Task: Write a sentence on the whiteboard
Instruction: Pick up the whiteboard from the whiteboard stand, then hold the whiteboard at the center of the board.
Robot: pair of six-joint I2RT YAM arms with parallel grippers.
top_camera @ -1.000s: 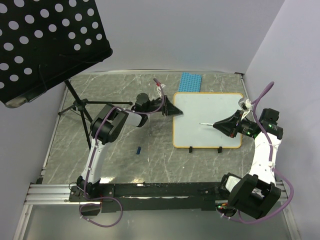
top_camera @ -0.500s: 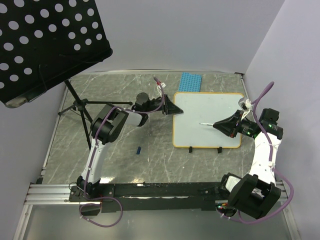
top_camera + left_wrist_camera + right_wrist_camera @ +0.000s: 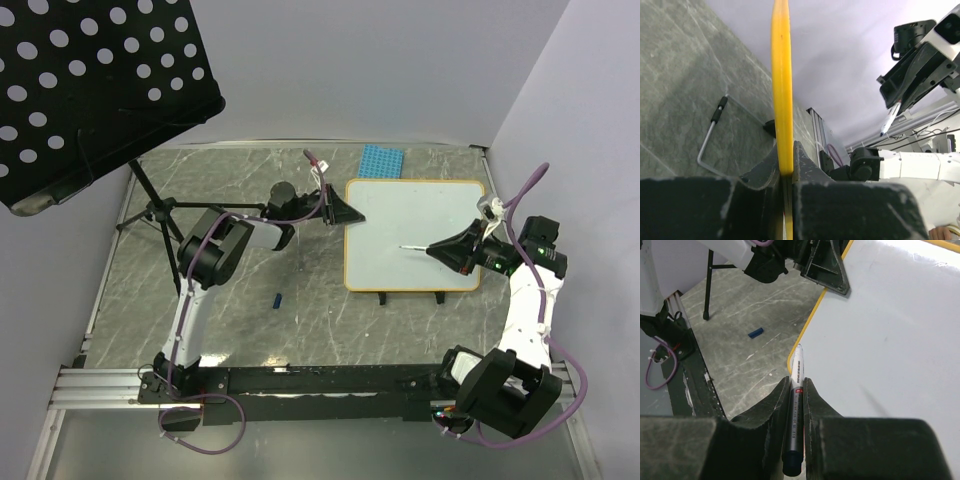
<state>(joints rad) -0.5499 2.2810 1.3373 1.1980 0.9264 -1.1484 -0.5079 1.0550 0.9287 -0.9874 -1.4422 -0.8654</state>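
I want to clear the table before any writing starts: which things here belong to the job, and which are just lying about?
In use: whiteboard, its rim clamped by the left gripper; marker, held in the right gripper.
Lying about: blue studded plate, small blue piece, music stand.

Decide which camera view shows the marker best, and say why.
The right wrist view: the marker lies close up, clamped in the right gripper, tip and label clear. The top view shows only a thin white sliver over the whiteboard. The left wrist view shows it small and distant, pointing down.
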